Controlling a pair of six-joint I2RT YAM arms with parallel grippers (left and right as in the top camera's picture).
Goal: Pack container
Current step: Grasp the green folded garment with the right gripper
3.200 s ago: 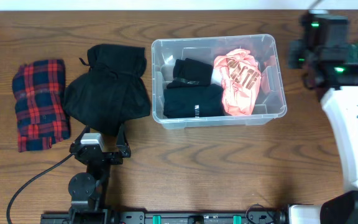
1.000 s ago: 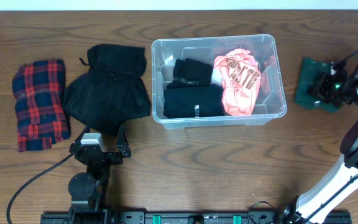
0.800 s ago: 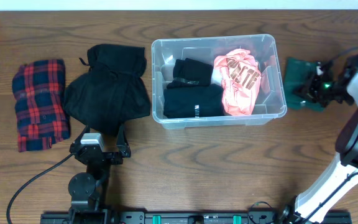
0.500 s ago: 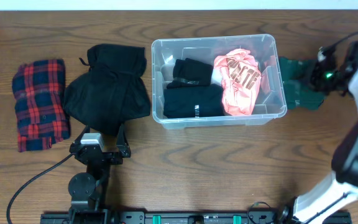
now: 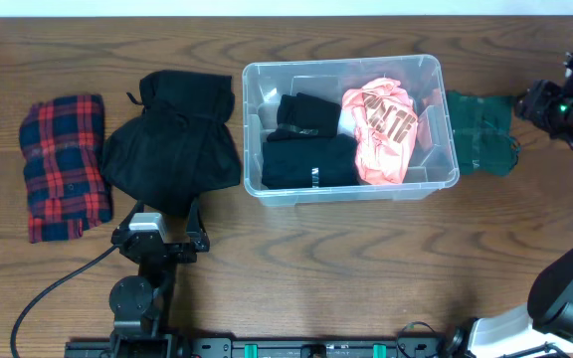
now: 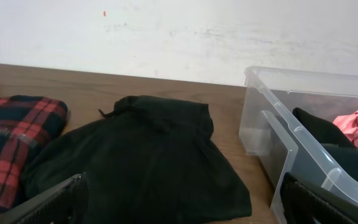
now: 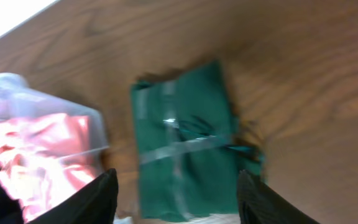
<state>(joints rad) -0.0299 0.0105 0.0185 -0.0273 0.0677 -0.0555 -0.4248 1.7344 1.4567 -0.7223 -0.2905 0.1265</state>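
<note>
The clear container (image 5: 446, 159) stands mid-table, holding folded black clothes (image 5: 306, 149) and a pink garment (image 5: 381, 124). A dark green folded cloth (image 5: 480, 131) lies on the table against its right wall; the right wrist view shows this green cloth (image 7: 185, 143) beside the container's corner (image 7: 17, 93). My right gripper (image 5: 525, 102) hovers just right of the cloth, open, with nothing between its fingers (image 7: 178, 202). My left gripper (image 5: 159, 227) rests near the front edge, open (image 6: 185, 208), facing a black garment (image 6: 142, 155).
A black garment (image 5: 177, 139) and a red-and-blue plaid cloth (image 5: 63, 164) lie left of the container. The container's wall (image 6: 303, 118) sits at the right of the left wrist view. A cable (image 5: 48, 293) runs along the front left.
My right gripper carried the green cloth leftward to the container's right side, opened, let it go and drew back to the right. The left arm has not moved.
</note>
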